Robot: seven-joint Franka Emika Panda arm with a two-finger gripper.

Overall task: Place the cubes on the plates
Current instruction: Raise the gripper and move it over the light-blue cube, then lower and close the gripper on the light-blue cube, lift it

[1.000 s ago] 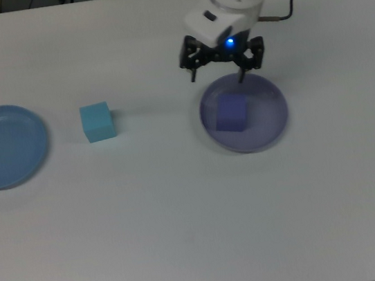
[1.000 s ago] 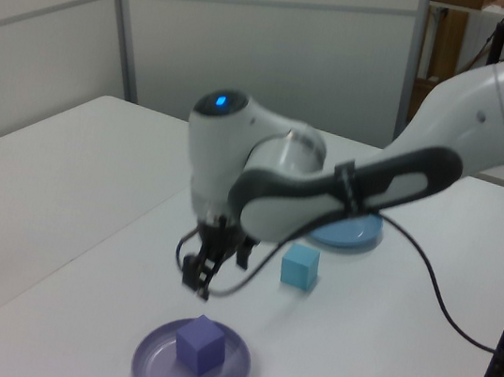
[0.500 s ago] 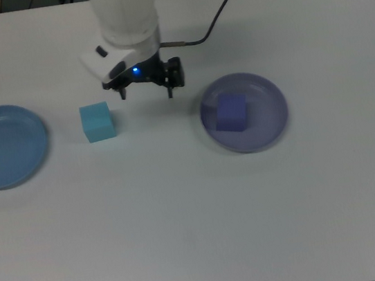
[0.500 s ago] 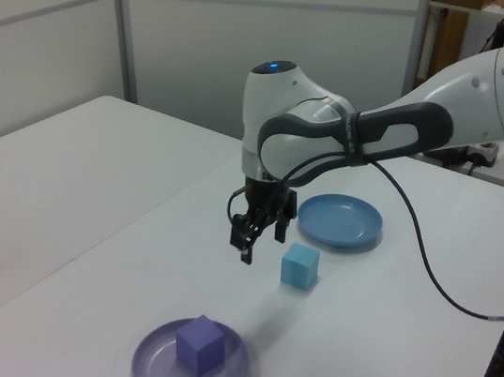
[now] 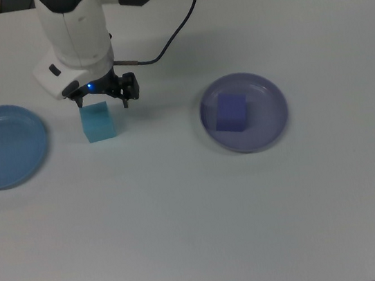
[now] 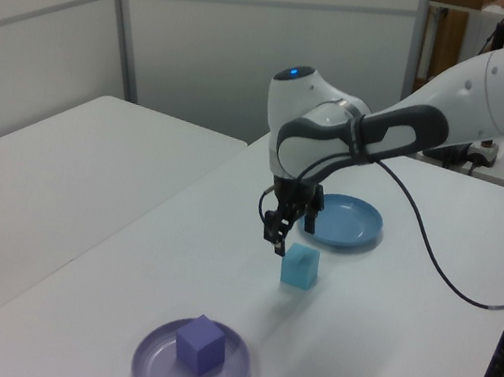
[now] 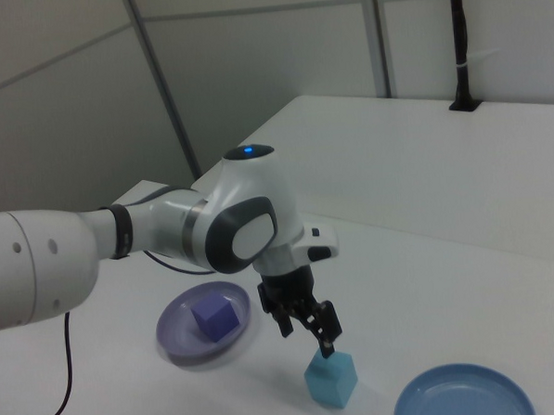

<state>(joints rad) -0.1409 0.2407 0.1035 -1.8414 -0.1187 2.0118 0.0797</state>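
sprawling across the whole scene is the white table point(image 5: 198, 216), and over it reaches the white panda arm point(image 6: 454, 105), bent down from the back edge in the top view. a black cable point(image 5: 178, 23) loops off it near the wrist.

next down in size are the two plates. the light blue plate point(image 5: 3, 147) sits at the top view's left edge with nothing on it, and the lavender plate point(image 5: 244, 112) sits toward the top view's right, well apart from the blue one.

the gripper point(image 5: 100, 99) hangs just above the far edge of the cyan cube point(image 5: 97, 121), fingers spread apart and holding nothing. in the left view one fingertip point(image 6: 279, 244) is just over the cube's top, though i can't tell if it's actually touching.

smallest stuff: the cyan cube rests on the bare table between the two plates, closer to the light blue one, not on either. the purple cube point(image 5: 231, 112) is already sitting inside the lavender plate, roughly in the middle.
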